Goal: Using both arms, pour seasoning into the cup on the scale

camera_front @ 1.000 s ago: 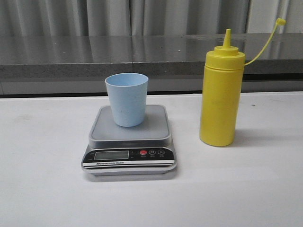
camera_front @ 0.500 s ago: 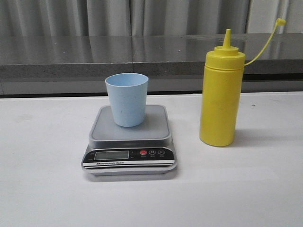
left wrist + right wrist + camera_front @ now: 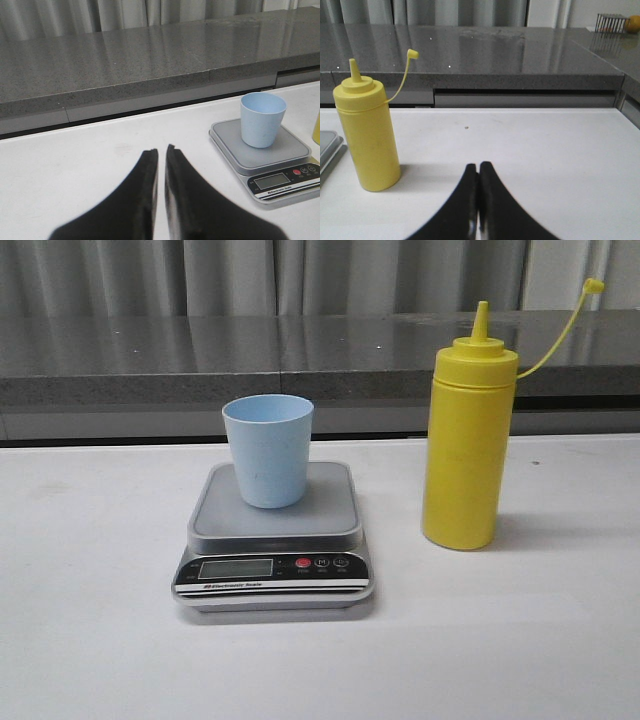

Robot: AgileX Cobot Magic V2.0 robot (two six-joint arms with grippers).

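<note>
The pale blue cup (image 3: 267, 450) stands upright on the platform of the silver-grey scale (image 3: 275, 540) at the table's middle. The yellow seasoning bottle (image 3: 465, 440) stands upright to the scale's right, its cap hanging off on its tether. No arm shows in the front view. In the left wrist view my left gripper (image 3: 161, 150) is shut and empty, apart from the cup (image 3: 262, 119) and scale (image 3: 265, 155). In the right wrist view my right gripper (image 3: 478, 165) is shut and empty, apart from the bottle (image 3: 367, 135).
A dark grey stone counter (image 3: 300, 360) runs along the back behind the white table (image 3: 100, 640), with grey curtains above it. A small wire rack (image 3: 611, 22) sits on the counter far off in the right wrist view.
</note>
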